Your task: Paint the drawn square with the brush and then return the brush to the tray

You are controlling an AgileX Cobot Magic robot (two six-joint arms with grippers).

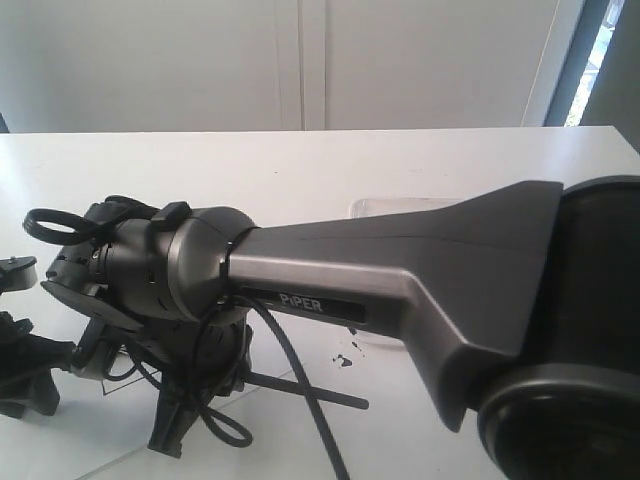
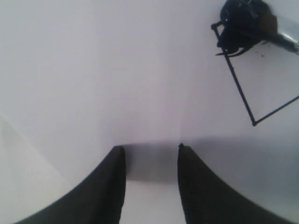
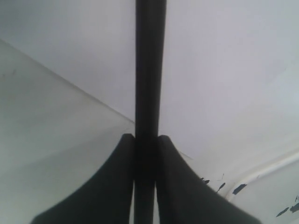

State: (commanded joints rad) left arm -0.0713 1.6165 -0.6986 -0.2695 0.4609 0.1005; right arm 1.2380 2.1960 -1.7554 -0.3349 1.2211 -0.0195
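My right gripper (image 3: 147, 136) is shut on the black handle of the brush (image 3: 150, 70). In the exterior view the handle's rear end (image 1: 320, 394) sticks out to the right of that gripper (image 1: 185, 415), low over the white paper. The dark, paint-clotted bristles (image 2: 243, 21) rest on one corner of the drawn square (image 2: 243, 95), whose thin black outline is still white inside except at that corner. My left gripper (image 2: 150, 147) is open and empty, and hovers over bare paper beside the square. The clear tray (image 1: 390, 206) lies mostly hidden behind my right arm.
My right arm (image 1: 400, 270) crosses the exterior view from the right and blocks much of the table (image 1: 300, 160). Small dark paint spatters (image 1: 345, 358) dot the surface by the tray. A cable (image 1: 300, 380) loops below the wrist. My left arm's dark parts (image 1: 25, 375) sit at the far left edge.
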